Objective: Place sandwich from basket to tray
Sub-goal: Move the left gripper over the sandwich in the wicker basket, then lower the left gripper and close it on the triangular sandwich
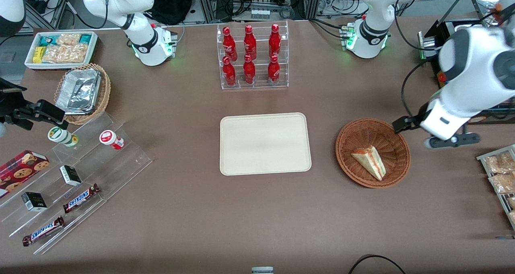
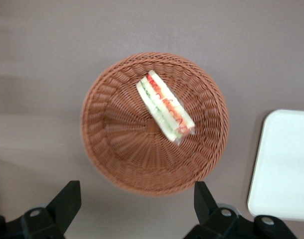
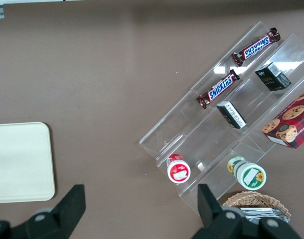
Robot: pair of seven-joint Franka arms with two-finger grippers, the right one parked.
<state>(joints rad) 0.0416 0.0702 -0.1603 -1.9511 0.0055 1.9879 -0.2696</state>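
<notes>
The sandwich (image 1: 370,161) (image 2: 164,107), a pale bread wedge with red-orange and green filling, lies in the round reddish-brown wicker basket (image 1: 362,126) (image 2: 107,144). The cream tray (image 1: 265,143) (image 2: 286,164) (image 3: 17,162) lies flat beside the basket, toward the parked arm's end, with nothing on it. My gripper (image 1: 406,125) (image 2: 137,196) hangs above the table at the basket's rim, on the working arm's side. It is open, its black fingers (image 2: 67,199) spread wide, with nothing between them.
An acrylic rack of red bottles (image 1: 251,56) stands farther from the front camera than the tray. A wire rack of snack packets (image 1: 501,173) sits at the working arm's end. A tan basket with foil (image 1: 82,91), a white snack bin (image 1: 60,48) and acrylic steps (image 1: 72,177) lie at the parked arm's end.
</notes>
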